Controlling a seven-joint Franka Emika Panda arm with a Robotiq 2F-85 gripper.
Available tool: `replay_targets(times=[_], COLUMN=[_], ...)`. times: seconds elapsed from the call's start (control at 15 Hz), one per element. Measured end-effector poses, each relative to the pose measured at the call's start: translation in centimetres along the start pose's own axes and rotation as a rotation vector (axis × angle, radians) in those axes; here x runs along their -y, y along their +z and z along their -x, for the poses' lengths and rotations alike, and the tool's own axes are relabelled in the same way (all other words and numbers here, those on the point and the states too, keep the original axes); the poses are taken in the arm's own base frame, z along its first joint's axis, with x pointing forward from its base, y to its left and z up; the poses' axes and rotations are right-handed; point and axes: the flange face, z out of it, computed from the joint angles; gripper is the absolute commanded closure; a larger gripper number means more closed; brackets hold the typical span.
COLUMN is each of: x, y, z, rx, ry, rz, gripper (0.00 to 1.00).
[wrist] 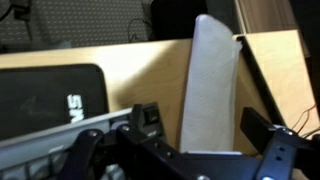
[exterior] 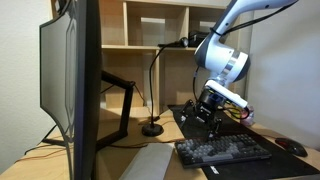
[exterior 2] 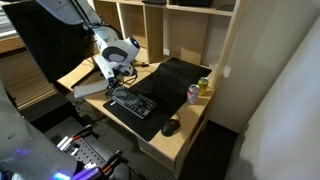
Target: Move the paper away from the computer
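Monitor (exterior: 75,85) fills the foreground in an exterior view. Paper (wrist: 212,85): a pale sheet, flat on the desk (wrist: 130,60), just beside the monitor's foot. Pincer (wrist: 182,152) hovers beside the sheet, near the monitor, fingers (wrist: 282,155) spread apart, nothing held. Step, as I judge it: approach, grasp not yet made. Next move calls for a careful descent, pinching the thin edge, then drawing the sheet away from the monitor.

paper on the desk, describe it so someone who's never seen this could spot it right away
Find the big dark monitor on the wooden desk. On the desktop between it and the black keyboard lies the paper. It is the one pale, flat sheet there, while the keyboard and the mat beside it are black.
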Motion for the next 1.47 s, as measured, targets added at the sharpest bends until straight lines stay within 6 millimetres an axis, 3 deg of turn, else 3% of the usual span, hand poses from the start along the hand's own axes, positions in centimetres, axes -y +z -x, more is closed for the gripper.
replay_targets(times=[0.27,0.47,0.67,1.07,1.47], x=[3.2,3.7,3.5,5.4,6.3], y=[4.0,4.5,5.9,14.1,16.1], z=[2.7,3.1,2.4,1.3,-0.4], rx=[0.130,0.139,0.162,0.174,0.079], ry=[-0.069,-0.080,-0.069,-0.053,-0.015], rz=[-0.023,-0.014,-0.020,-0.074,-0.031], gripper=[0.00,0.00,0.00,0.00,0.00])
